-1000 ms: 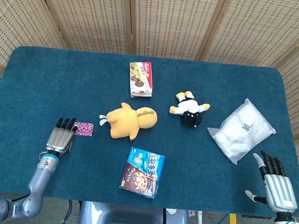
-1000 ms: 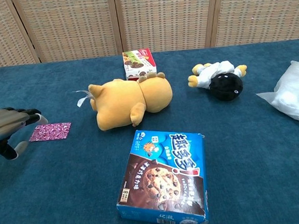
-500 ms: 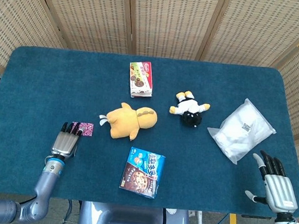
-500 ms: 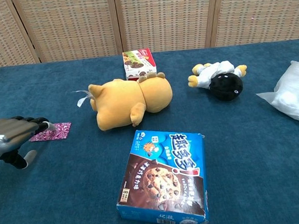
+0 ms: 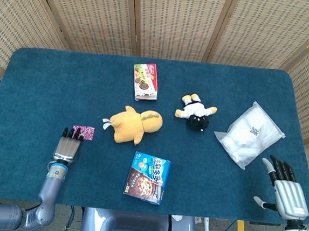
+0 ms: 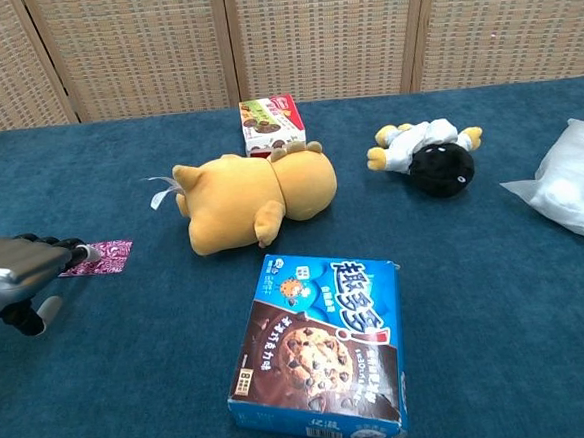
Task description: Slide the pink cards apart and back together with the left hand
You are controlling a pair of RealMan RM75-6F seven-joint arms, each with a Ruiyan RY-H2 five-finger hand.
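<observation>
Head view: the left hand (image 5: pixel 67 148) lies palm-down near the front-left corner of the blue surface (image 5: pixel 49 79), fingers straight and close together, their tips resting on the near edge of the pink cards (image 5: pixel 83 132). The cards lie flat, just left of the yellow plush toy (image 5: pixel 133 124). The right hand (image 5: pixel 284 188) sits at the front-right corner, fingers spread, holding nothing, near the white plastic bag (image 5: pixel 252 134). A cookie box (image 5: pixel 147 177) lies toward the front edge, a snack box (image 5: pixel 146 82) toward the back, and a black-and-white plush (image 5: pixel 197 114) lies between the yellow toy and the bag.

Chest view: the left hand (image 6: pixel 20 268) reaches in from the left edge, fingertips (image 6: pixel 79 249) pressing on the pink cards (image 6: pixel 106 256), which show as one flat patch partly covered by the fingers. The right hand is outside this view.
</observation>
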